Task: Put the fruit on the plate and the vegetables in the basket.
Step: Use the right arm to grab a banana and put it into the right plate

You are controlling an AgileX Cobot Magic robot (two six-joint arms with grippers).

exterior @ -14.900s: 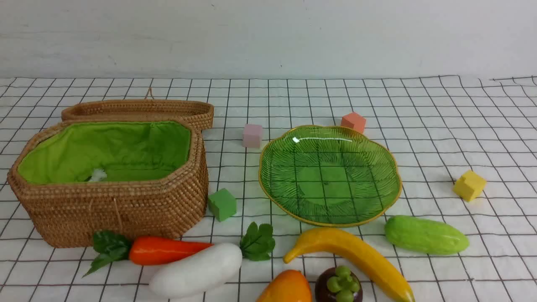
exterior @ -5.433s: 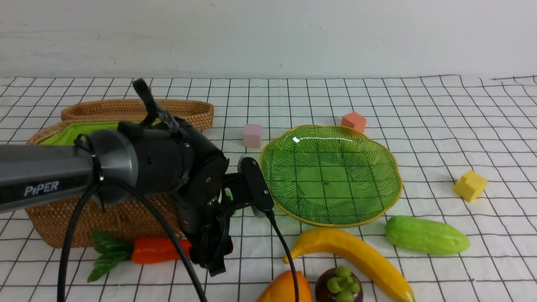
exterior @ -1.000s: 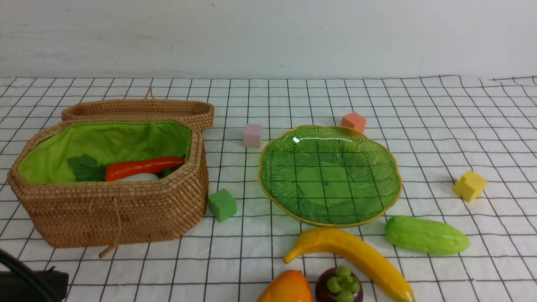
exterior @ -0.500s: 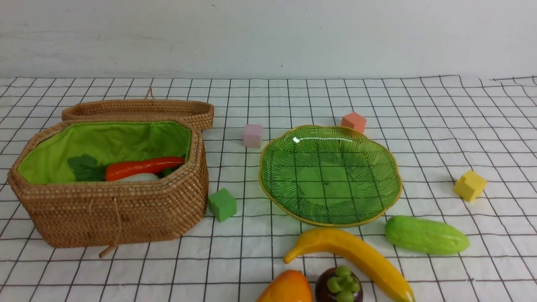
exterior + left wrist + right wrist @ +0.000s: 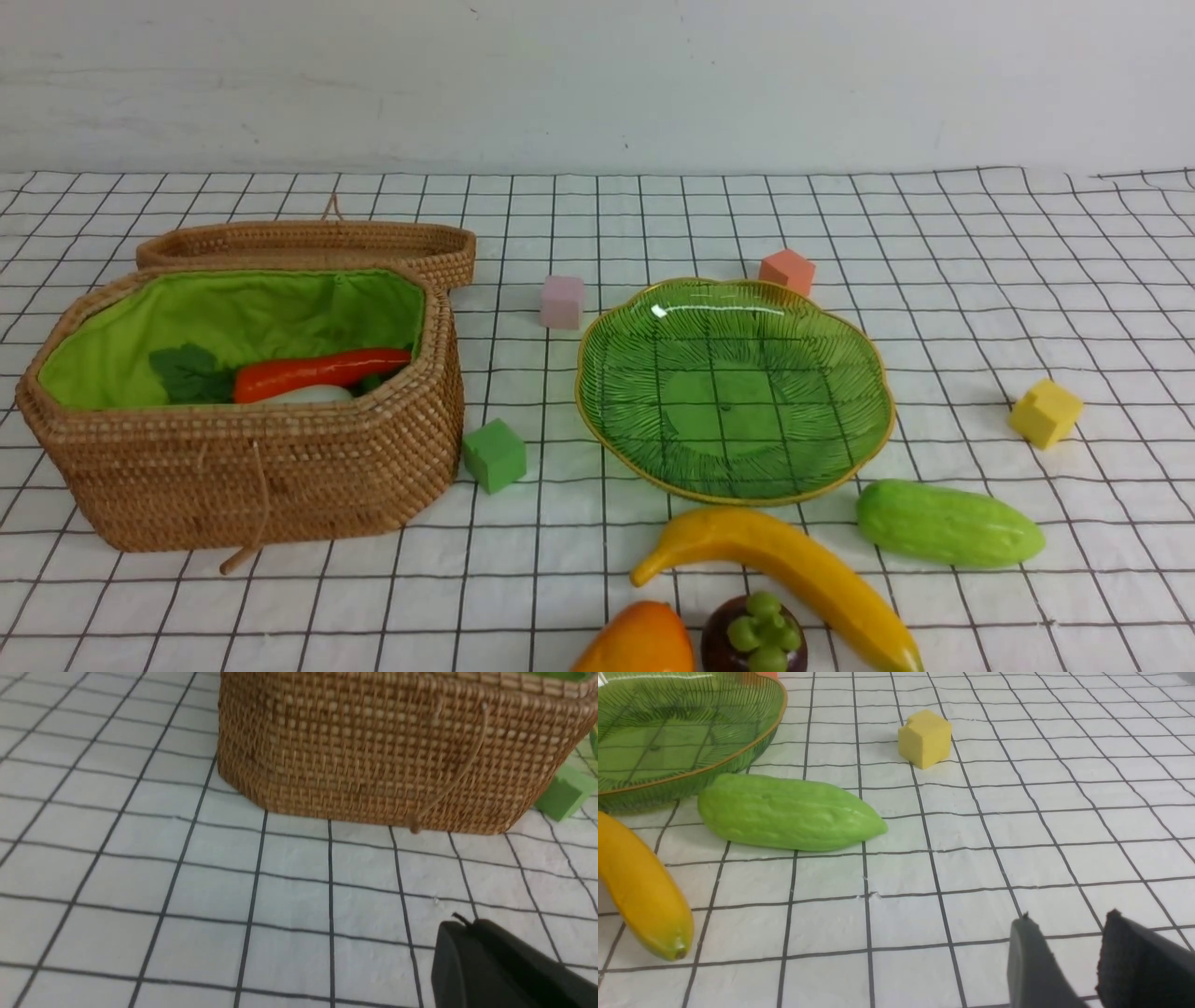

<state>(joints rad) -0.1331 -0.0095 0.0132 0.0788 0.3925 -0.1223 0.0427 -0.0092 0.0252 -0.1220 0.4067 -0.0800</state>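
Two vegetables, carrot (image 5: 317, 369) and radish (image 5: 303, 395), now lie in the basket (image 5: 252, 476); my closed left claw (image 5: 462, 933) has pulled clear, leaving cucumber (image 5: 948, 523) and fruit (image 5: 784, 569) for my parted right claw (image 5: 1069, 926).

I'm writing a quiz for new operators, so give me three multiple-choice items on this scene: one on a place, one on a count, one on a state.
1. Where is the cucumber? A) in the basket B) on the plate C) on the cloth beside the plate
2. How many cubes lie on the cloth? A) two B) four C) six
3. The basket's lid is: A) shut B) open, folded back C) missing

Answers:
1 C, it lies on the cloth just off the plate's rim.
2 B: pink cube, orange cube, green cube, yellow cube.
3 B, the carrot inside shows.
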